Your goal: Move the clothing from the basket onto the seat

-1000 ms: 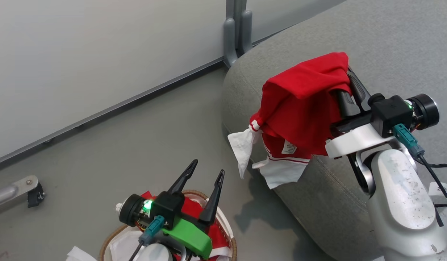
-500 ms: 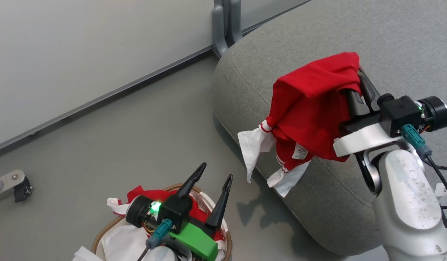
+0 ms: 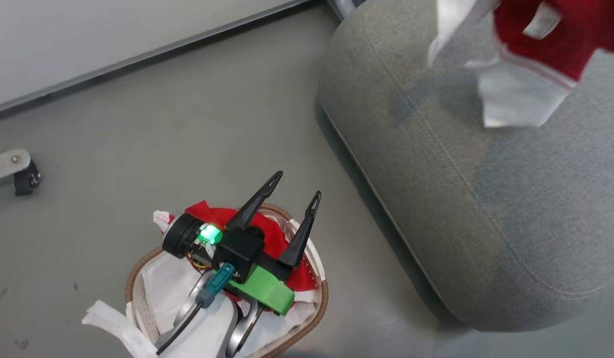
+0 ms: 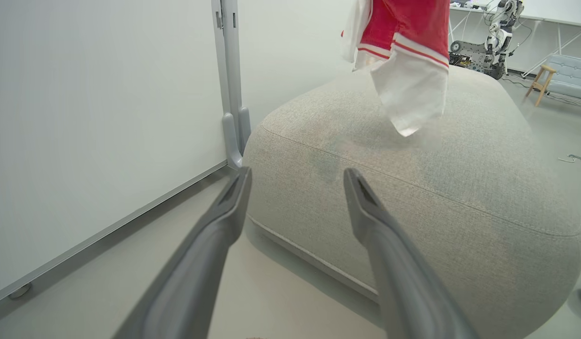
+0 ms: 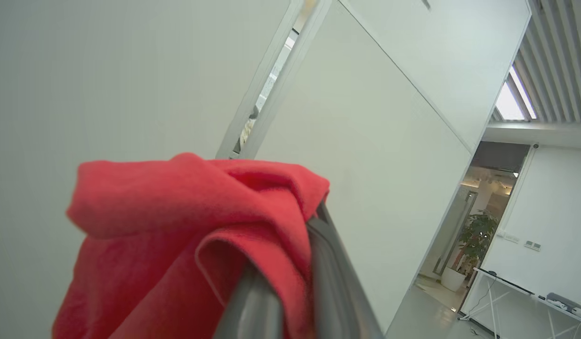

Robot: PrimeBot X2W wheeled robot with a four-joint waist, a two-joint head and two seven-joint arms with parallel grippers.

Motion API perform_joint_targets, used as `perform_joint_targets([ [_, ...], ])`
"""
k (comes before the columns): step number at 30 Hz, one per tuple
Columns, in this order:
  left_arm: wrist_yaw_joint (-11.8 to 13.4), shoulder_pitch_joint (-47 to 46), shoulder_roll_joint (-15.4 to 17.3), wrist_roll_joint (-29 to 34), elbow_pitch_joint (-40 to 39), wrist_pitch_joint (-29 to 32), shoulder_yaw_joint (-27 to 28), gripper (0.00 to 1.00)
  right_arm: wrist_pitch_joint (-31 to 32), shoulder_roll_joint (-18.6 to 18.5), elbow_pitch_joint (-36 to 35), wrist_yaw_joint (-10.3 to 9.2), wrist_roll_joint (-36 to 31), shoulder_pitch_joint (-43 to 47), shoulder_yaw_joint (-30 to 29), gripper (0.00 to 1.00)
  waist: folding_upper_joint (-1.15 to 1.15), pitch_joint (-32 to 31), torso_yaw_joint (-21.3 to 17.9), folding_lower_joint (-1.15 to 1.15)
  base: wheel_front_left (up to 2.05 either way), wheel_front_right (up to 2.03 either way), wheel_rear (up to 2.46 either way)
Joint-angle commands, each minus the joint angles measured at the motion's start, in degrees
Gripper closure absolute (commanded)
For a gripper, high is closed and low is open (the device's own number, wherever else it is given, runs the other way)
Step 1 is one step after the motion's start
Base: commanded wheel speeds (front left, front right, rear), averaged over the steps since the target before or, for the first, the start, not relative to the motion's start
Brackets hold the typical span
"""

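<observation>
about halfway, judging by the layout. gripping one red garment (image 5: pixel 177 212) in the right gripper (image 5: pixel 297 263), pinched fully shut, cloth bunched over its tips. holding it up over the near end of the seat (image 3: pixel 461 199), white trim dangling close above the cushion (touching or not, hard to tell). not let go yet, so not delivered. hovering the left gripper (image 3: pixel 298 184), spread wide and empty, above the basket (image 3: pixel 129 283) on the floor (image 3: pixel 138 124) beside the seat. leaving a second red garment (image 3: pixel 272 233) in the basket, on the white liner (image 3: pixel 162 293), partly hidden under that gripper. to do: release the first piece onto the seat, then fetch the second and carry it across.
</observation>
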Motion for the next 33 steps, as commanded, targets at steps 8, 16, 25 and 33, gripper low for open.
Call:
perform_joint_targets([
  [8,-0.1,-7.2,0.0,2.0,-2.7,0.0,1.1,0.00,0.0,-7.5,5.7,-0.07,-2.0,-12.9,-9.9,1.00,0.00,17.5,9.2,0.00,0.00,0.00,0.00],
  [16,-0.1,-11.2,-0.6,4.0,-3.4,0.0,0.8,0.00,-0.1,-6.7,11.0,-0.08,-4.5,-11.4,-15.0,1.00,0.00,24.8,10.7,0.00,0.00,0.00,0.00],
  [25,0.0,-12.2,0.4,4.6,-4.1,0.0,2.5,0.00,-0.1,-1.3,15.0,-0.08,-6.0,-5.0,-20.0,1.00,0.00,28.0,9.5,0.00,0.00,0.00,0.00],
  [33,0.0,-12.4,0.8,4.9,-3.6,0.0,2.6,0.00,-0.1,1.3,15.9,-0.08,-6.3,-0.3,-21.2,1.00,0.00,28.0,8.3,0.00,0.00,0.00,0.00],
])
